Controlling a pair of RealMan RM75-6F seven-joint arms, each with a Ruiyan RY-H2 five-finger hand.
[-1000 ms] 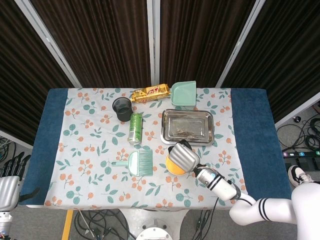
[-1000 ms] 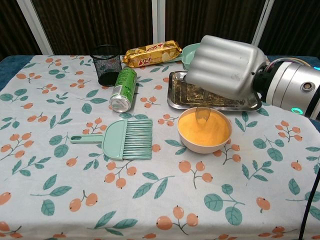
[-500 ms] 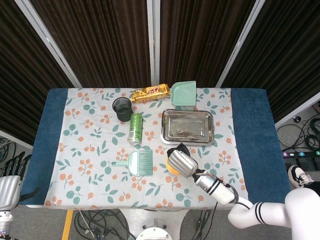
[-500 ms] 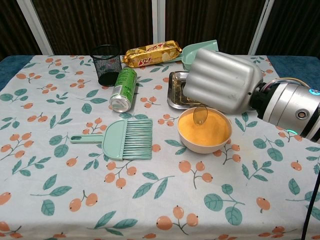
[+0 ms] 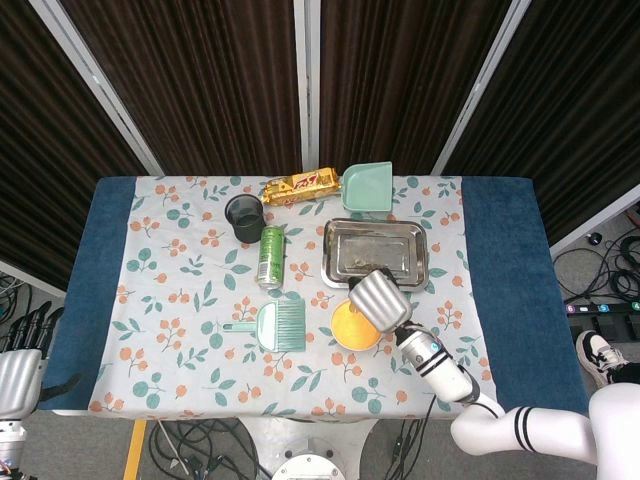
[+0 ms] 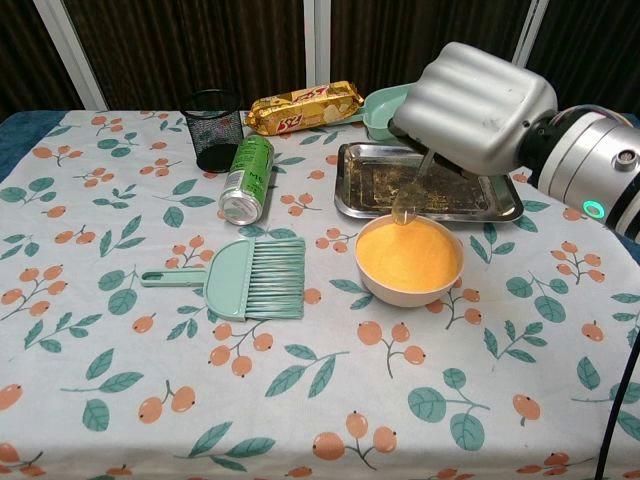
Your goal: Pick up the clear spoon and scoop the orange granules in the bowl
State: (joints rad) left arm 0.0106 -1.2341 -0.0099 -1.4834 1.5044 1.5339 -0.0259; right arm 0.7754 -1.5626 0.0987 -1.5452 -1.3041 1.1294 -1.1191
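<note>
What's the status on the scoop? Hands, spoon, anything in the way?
Right hand holds clear spoon, tip at far rim of bowl of orange granules. Left hand idle off the table's corner. Steel tray just behind bowl.

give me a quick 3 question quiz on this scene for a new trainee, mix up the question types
1. True or false: the right hand holds the clear spoon with its tip over the bowl of orange granules.
2. Which thing lies on its side by the black mesh cup? A) green can B) metal tray C) green brush
3. Fill in: the gold snack pack lies next to the green ____ at the far edge.

Key: 1 true; 2 A; 3 scoop
</note>
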